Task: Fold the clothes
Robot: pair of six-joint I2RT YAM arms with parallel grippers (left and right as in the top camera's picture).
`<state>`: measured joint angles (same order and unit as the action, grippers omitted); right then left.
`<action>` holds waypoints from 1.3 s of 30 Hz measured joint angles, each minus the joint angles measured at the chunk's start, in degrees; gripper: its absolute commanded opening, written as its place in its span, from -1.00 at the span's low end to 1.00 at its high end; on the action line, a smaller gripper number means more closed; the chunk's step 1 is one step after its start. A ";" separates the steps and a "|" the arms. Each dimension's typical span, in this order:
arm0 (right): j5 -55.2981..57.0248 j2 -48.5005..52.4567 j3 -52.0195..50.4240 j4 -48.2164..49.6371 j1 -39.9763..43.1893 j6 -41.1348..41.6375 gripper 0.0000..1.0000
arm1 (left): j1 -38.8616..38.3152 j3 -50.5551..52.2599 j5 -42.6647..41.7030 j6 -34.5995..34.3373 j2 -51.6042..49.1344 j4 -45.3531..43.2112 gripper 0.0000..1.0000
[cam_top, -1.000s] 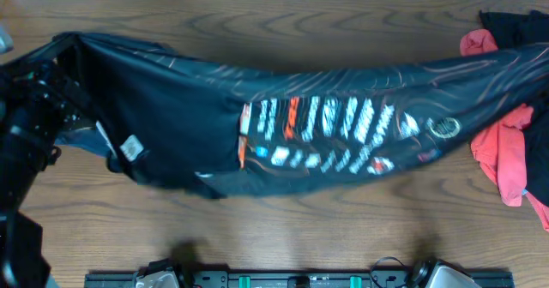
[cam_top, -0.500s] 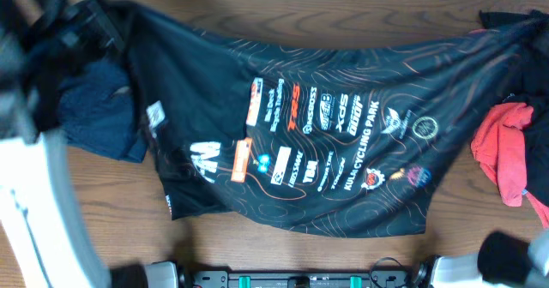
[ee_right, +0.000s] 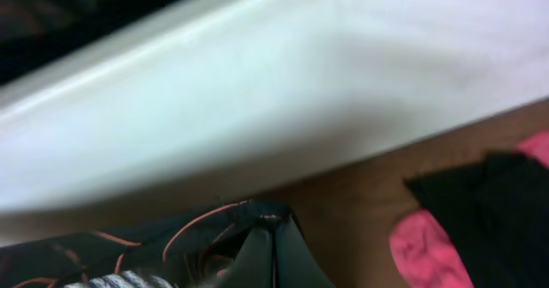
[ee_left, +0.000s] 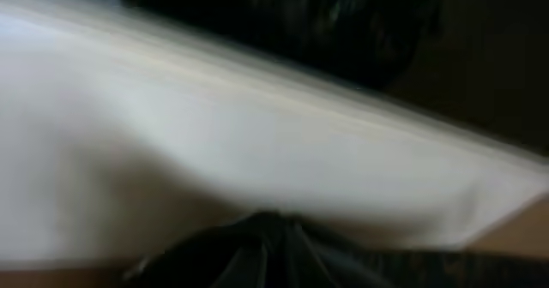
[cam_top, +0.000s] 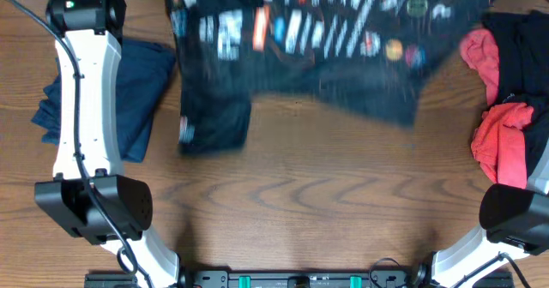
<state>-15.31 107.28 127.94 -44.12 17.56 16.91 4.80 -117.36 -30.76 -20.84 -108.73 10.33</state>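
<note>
A black cycling jersey [cam_top: 309, 57] with white and orange sponsor logos hangs stretched across the far half of the table, blurred by motion. Both grippers hold its top corners at the far edge, out of the overhead frame. In the left wrist view my left gripper [ee_left: 274, 237] is shut on dark jersey cloth [ee_left: 257, 258]. In the right wrist view my right gripper [ee_right: 274, 237] is shut on black cloth with orange lines [ee_right: 171, 237].
A folded dark blue garment [cam_top: 129, 91] lies at the left next to the left arm [cam_top: 77, 99]. A heap of red [cam_top: 502, 138] and black clothes [cam_top: 519, 48] lies at the right edge, also in the right wrist view [ee_right: 429, 254]. A white wall edge runs behind the table.
Both arms have swung the jersey toward the far edge of the table. It went from draped low across the middle to hanging at the back, uncovering the blue garment.
</note>
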 measured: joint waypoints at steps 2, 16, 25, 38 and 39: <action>0.35 0.00 1.62 0.26 0.04 0.72 -0.97 | 0.17 -1.79 0.76 -1.07 0.09 -1.66 -0.88; 10.25 -0.74 6.08 -21.22 2.75 -1.81 -0.98 | 4.94 -9.38 -11.17 4.15 3.02 39.54 -0.88; 14.05 -0.85 -2.27 -43.58 2.86 -5.79 -0.97 | 5.01 -3.39 -6.97 17.70 2.86 74.01 -0.88; 19.47 -0.85 -31.41 -46.60 2.89 -6.71 -0.97 | 3.21 23.52 -0.31 25.14 2.95 80.35 -0.88; 19.61 -0.85 -33.31 -46.07 2.89 -6.71 -0.97 | 3.23 26.51 0.59 25.11 3.21 79.23 -0.88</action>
<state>4.29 106.43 94.63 -90.19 20.45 10.20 8.03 -90.85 -30.17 4.27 -105.51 89.56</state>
